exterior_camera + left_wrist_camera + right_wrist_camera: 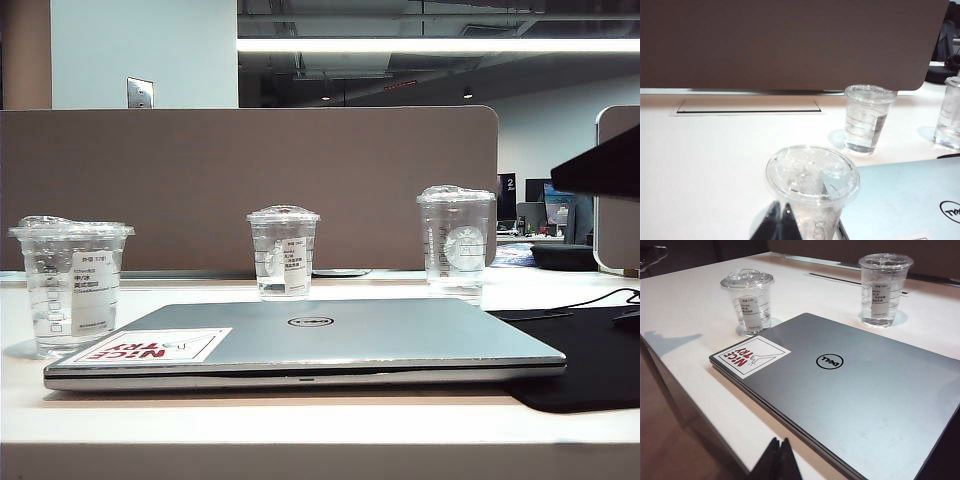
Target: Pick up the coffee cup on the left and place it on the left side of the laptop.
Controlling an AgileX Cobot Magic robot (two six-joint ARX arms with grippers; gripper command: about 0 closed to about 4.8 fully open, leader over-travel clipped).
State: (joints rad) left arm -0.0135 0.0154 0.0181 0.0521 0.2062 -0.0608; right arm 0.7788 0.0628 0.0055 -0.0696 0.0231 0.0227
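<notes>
Coffee cup (72, 285) stands just left of laptop (330, 340): placement looks done. Left gripper (780, 222) on near side of cup, right gripper (779, 460) before laptop, both pressed together, empty.

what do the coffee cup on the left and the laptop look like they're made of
Coffee cup: thin clear plastic, glossy; you see straight through it, lid crinkled, white paper label.
Laptop: lid looks like brushed silver metal, matte sheen; could be painted plastic.

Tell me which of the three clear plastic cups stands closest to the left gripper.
The short, wide clear plastic cup beside the silver laptop's left edge: it stands directly before the shut left gripper; the others stand farther back.
</notes>
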